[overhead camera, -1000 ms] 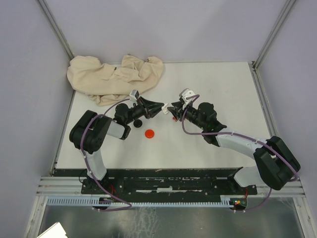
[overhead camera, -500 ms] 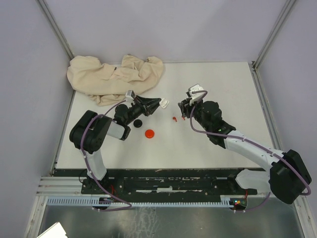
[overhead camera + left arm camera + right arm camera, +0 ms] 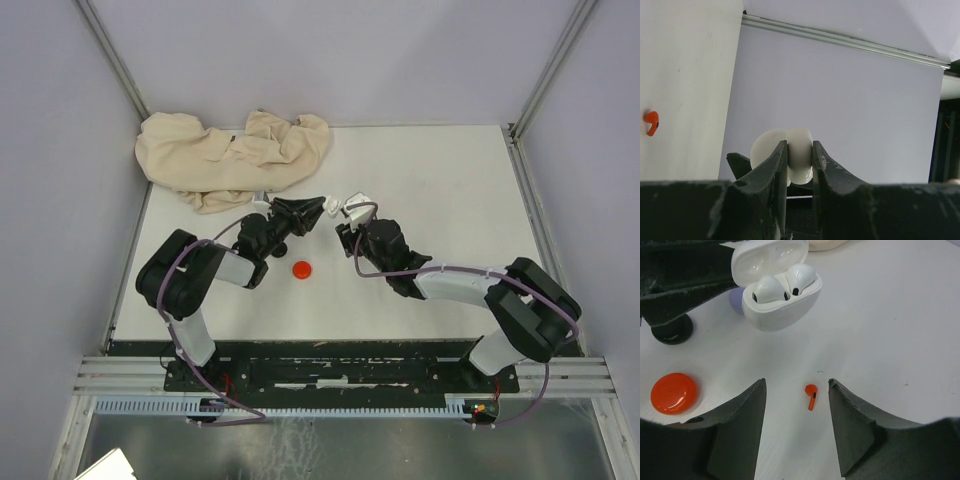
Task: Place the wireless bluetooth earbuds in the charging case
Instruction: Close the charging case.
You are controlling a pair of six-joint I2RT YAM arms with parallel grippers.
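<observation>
Red earbud [image 3: 811, 396] lies beneath wide right claw [image 3: 797, 383], red disc [image 3: 674, 392] nearby; left claw [image 3: 800, 148] holds white case [image 3: 782, 310].

Glossy plastic charging case [image 3: 782, 310], matt white table [image 3: 890, 315]

Soft, even light is falling from above onto the white bench [image 3: 450, 190], making only faint shadows. In the right wrist view, the fingers [image 3: 735, 430] of the right gripper [image 3: 796, 383] are looking slightly blurred.

Open white case [image 3: 779, 307], white earbuds [image 3: 769, 290] seated; red earbud [image 3: 811, 394] loose.
</observation>
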